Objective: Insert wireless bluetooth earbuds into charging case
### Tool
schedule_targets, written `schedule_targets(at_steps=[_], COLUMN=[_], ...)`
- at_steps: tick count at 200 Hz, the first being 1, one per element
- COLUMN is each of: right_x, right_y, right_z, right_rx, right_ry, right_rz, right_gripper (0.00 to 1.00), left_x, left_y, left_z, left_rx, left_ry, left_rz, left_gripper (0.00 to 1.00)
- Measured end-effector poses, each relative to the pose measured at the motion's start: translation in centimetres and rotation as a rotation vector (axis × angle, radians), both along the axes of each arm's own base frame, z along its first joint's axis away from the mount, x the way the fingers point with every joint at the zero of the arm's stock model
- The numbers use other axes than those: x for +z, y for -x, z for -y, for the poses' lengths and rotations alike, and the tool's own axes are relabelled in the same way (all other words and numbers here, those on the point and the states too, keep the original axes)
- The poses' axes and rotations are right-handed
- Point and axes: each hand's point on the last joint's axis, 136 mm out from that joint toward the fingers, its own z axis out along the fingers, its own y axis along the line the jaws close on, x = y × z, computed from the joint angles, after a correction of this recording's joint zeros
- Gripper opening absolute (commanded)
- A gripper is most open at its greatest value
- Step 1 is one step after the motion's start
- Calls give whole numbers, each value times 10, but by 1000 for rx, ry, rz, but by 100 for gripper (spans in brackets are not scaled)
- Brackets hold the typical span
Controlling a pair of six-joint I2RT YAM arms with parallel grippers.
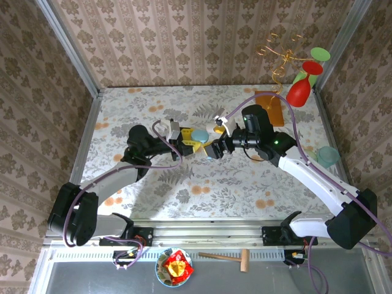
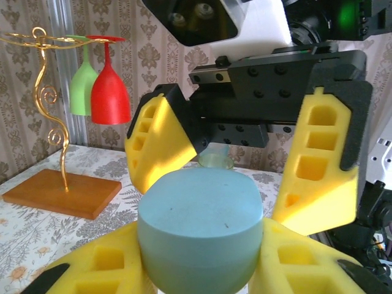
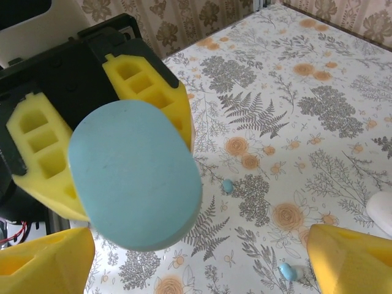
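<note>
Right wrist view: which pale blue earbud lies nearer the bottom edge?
The elongated earbud beside the yellow finger; the rounder earbud lies higher, near the held blue charging case.

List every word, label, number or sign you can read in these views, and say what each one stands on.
No text can be read in any view.
light blue case: plain surface, no marking visible.
red and yellow packet below the arm bases: any print is too small to read.
</note>
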Motion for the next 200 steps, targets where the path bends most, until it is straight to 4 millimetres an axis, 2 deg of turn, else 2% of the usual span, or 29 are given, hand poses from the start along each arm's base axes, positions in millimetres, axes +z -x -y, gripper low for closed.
schedule_targets(at_steps=[47, 86, 129, 166, 200], right_x=[3, 10, 20, 21, 32], right_y=[-6, -12, -25, -24, -18], right_z=[9, 15, 20, 19, 20], right_rx=[-39, -67, -114, -111, -93], right_ry=[-58, -102, -144, -154, -186], right_rz=[-73, -105, -100, -105, -59], right_gripper=[83, 81, 81, 85, 89], left_x=[2, -5, -7, -6, -4], left_y=[-1, -2, 9, 9, 5], left_z=[-1, 0, 3, 3, 1], left_rx=[5, 5, -53, -52, -32], left_ry=[6, -13, -20, -19, -12], left_rz=[2, -30, -33, -31, -20], left_gripper=[18, 18, 18, 18, 18])
